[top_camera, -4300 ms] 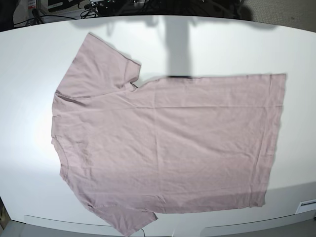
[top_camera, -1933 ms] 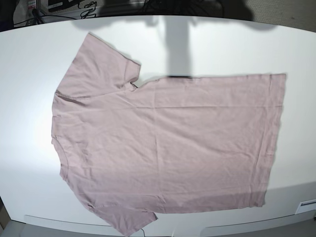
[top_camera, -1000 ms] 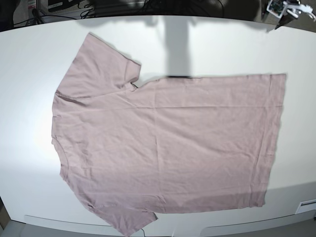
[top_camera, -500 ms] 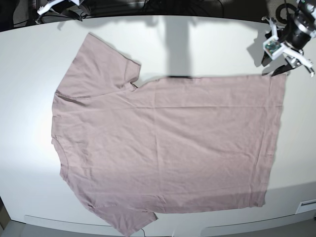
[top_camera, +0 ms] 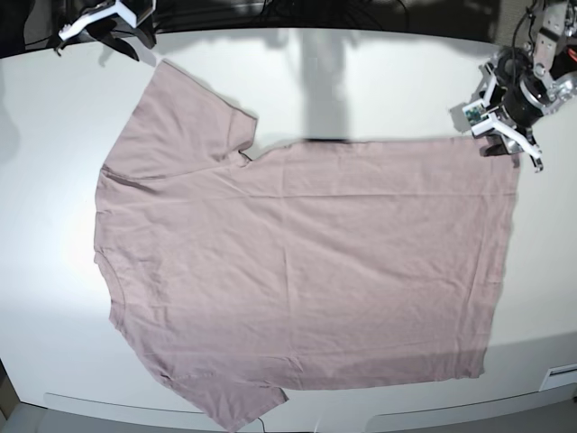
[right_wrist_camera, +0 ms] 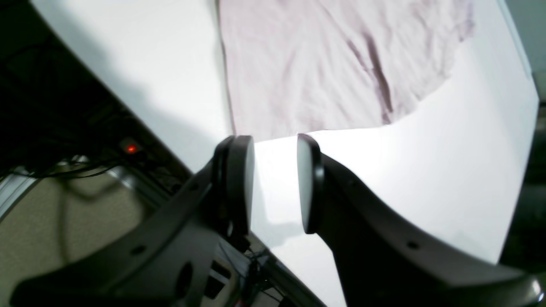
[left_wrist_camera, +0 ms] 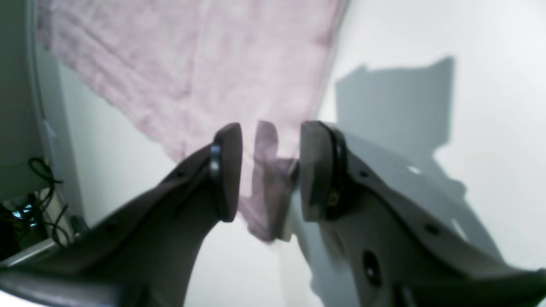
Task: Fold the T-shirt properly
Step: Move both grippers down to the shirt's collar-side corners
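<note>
Moved in since half a second ago: left claw (top_camera: pixel 507 137), jaws apart, straddling hem corner of T-shirt (top_camera: pixel 297 262) spread flat on desk (top_camera: pixel 379 77). Right claw (right_wrist_camera: pixel 273 183), jaws apart and empty, near sleeve, poised for matching pinch.

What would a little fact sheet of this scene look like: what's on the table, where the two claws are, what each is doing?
Garment: T-shirt, pink-mauve, spread flat
Surface: white table
Left gripper: at the shirt's far hem corner, jaws apart around the cloth, not clamped
Right gripper: above bare table just short of the sleeve, jaws apart, holding nothing
Folding: not begun
</note>
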